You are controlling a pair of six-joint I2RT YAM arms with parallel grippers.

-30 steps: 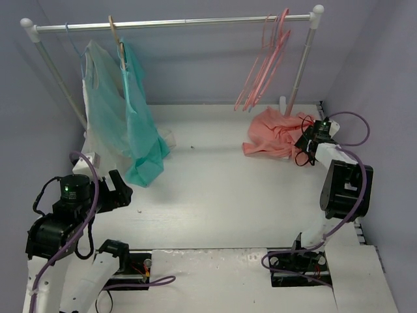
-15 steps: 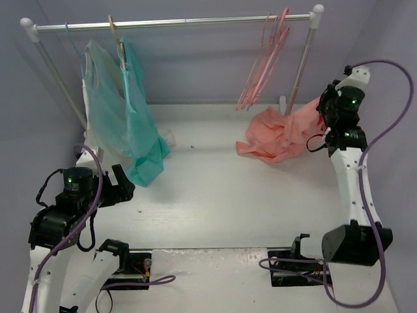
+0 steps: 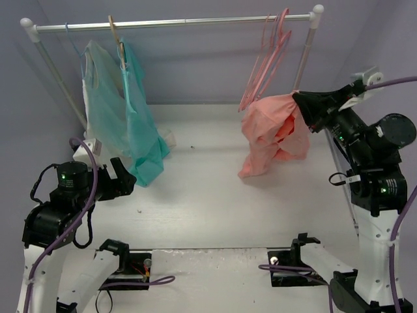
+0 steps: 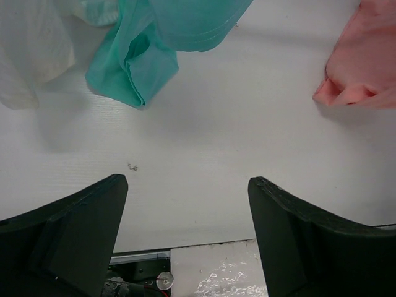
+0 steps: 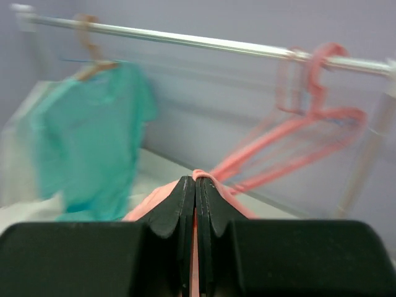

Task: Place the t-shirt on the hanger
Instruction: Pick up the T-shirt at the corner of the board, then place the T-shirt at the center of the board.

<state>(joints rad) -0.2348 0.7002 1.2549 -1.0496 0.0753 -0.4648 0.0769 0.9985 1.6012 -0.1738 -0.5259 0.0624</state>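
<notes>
right gripper (image 3: pixel 301 103) is clamped shut on a pinch of the t-shirt (image 3: pixel 273 134), which dangles from it over the table (image 3: pixel 208 202), just below the hanger (image 3: pixel 280 40) on the rail (image 3: pixel 195 23). left gripper (image 4: pixel 187 185) has its jaws wide apart, holding nothing, low beside the teal garment (image 3: pixel 133 124) hung on the same rail.

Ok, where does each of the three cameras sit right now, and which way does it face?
Top external: above and behind the bases, looking down over the table to the rail; both arms show, right gripper shut on the hanging t-shirt.
Left wrist: faces down at the table; open left gripper frames the bottom edge.
Right wrist: faces the rail and pink hangers; its shut jaws pinch the t-shirt.
Shared: all three show the t-shirt and teal garment.
</notes>
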